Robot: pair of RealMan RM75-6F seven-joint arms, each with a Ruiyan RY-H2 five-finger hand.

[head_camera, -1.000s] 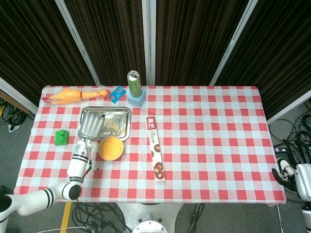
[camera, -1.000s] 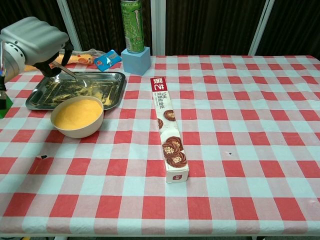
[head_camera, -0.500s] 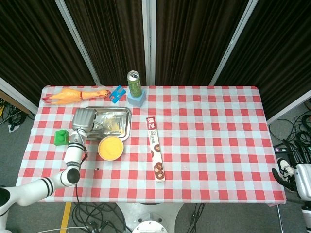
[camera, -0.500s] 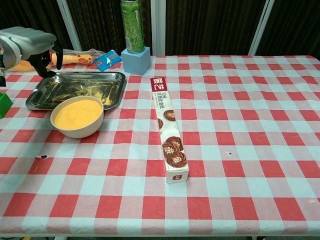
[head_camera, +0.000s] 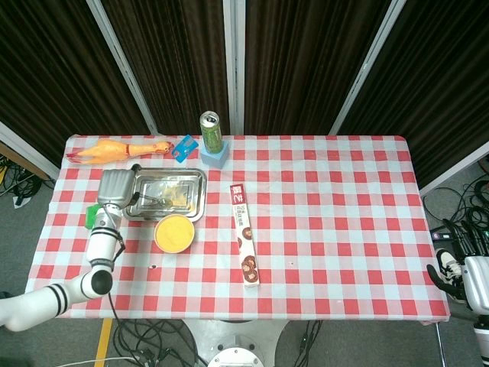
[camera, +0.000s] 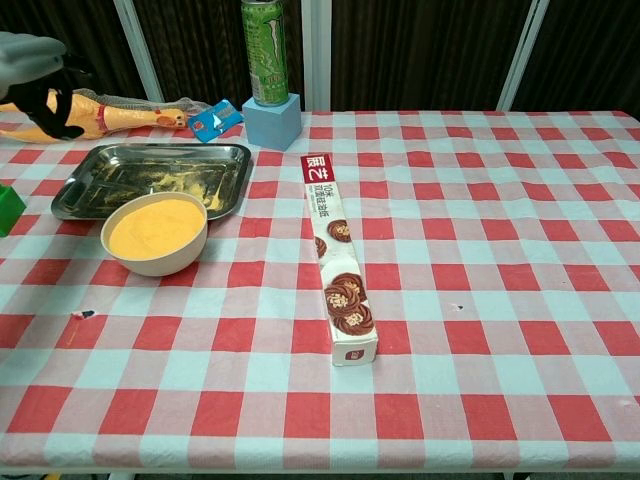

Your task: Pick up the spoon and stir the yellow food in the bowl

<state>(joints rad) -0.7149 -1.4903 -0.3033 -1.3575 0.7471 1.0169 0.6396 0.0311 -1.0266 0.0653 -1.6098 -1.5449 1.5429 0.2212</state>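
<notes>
Left hand [head_camera: 113,186] withdraws from the steel tray [head_camera: 195,200], spoon [head_camera: 155,200] left behind.
Fingers: cannot tell; pickup seemingly needs retrying.

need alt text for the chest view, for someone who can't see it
A beige bowl of yellow food sits on a red-checked tablecloth before a steel tray. A long biscuit box lies mid-table; the robot's left hand shows at upper left.

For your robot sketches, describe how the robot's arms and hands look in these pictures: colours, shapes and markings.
The left arm is white, rounded tube segments with black bands at the joints. The left hand has a boxy silver-grey back and dark fingers. The right hand shows white casing and black fingers at the frame edge.
</notes>
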